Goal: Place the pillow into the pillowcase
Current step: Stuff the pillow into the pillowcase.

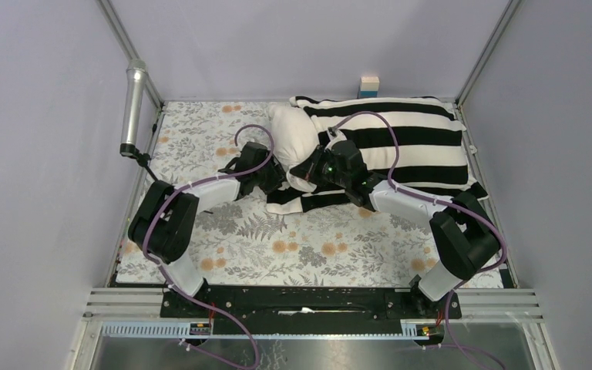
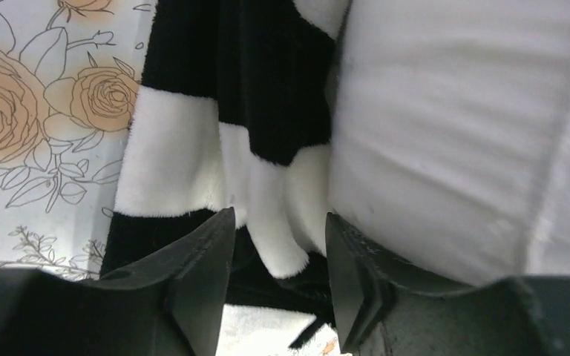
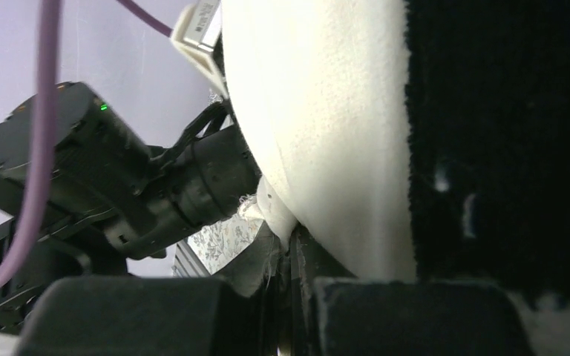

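We find left end effector [image 2: 278, 216] part open astride a pillowcase [image 2: 260, 89] fold, touching pillow [image 2: 445, 133]; right end effector [image 3: 291, 248] closed, pinching pillowcase.

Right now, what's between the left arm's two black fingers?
In the left wrist view, a fold of the limp black-and-white striped fabric pillowcase lies in the gap between the parted fingers.

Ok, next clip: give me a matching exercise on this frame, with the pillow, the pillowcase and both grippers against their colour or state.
Things:
1. pillow
2. pillowcase
3. left gripper
4. right gripper

States:
a. open, striped cloth in the gap
b. black and white stripes
c. shut, pinching cream cloth
d. plain cream, one end poking out

Pairs: 1-d, 2-b, 3-a, 4-c
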### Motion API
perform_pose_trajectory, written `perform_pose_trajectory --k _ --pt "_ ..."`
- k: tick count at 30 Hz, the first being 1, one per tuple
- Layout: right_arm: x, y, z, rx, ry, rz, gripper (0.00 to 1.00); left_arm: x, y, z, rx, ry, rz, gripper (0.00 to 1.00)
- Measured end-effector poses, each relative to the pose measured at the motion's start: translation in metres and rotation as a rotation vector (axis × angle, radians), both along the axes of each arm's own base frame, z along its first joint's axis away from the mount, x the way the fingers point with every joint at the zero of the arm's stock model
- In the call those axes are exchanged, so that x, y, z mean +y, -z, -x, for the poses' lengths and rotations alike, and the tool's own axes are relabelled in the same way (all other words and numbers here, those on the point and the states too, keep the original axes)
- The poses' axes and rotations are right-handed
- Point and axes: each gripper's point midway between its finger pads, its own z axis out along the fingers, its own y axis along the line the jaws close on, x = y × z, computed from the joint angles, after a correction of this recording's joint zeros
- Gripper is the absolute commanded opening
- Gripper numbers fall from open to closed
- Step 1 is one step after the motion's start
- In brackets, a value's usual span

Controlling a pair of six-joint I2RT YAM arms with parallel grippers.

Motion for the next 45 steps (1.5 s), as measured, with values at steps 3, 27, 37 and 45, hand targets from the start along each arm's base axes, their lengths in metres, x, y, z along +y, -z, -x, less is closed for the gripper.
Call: perform_pose_trajectory --k 3,27,37,45 --pt "-0.002 -0.005 0.0 -0.007 0.003 -0.003 0.0 -0.002 0.009 -0.003 0.018 -0.008 -0.009 0.52" --pt "0.031 0.008 -0.032 -0.179 0.023 0.307 0.0 0.02 -0.089 0.06 -0.186 0.007 0.085 0.0" --pt "0.069 0.04 -0.012 -0.213 -0.058 0.302 0.0 0.052 -0.114 0.066 -0.181 -0.009 -0.101 0.0" --pt "0.066 0.034 0.01 -0.249 -0.199 0.339 0.43 0.053 -0.102 0.069 -0.172 -0.009 -0.091 0.0"
